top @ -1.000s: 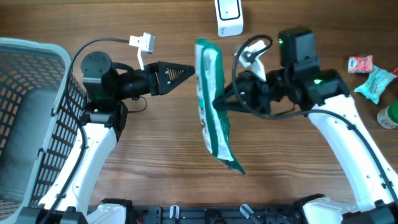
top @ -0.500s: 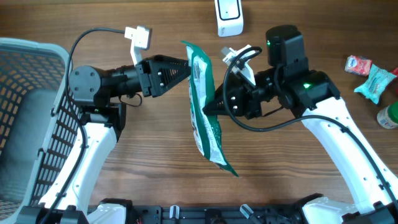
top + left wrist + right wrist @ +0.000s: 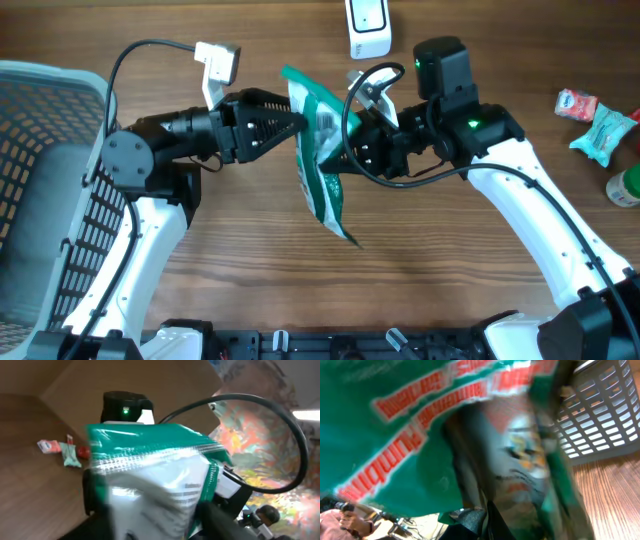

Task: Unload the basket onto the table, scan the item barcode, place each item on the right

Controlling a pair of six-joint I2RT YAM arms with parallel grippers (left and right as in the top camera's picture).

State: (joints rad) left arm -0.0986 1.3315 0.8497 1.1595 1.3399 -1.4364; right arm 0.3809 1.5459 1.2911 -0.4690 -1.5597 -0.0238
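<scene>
- The wooden table (image 3: 250,260) has a brown plank grain running side to side.
- A white scanner (image 3: 368,28) stands at the table's far edge, near the middle.
- Far left of the scanner sits a grey plastic basket (image 3: 95,210).
- Well right of the scanner lies a red-and-white packet (image 3: 579,102), with a teal packet (image 3: 606,134) just beside it.
- Nearer than those, at the frame edge, is a green-and-white container (image 3: 626,187), possibly a small bottle.
</scene>
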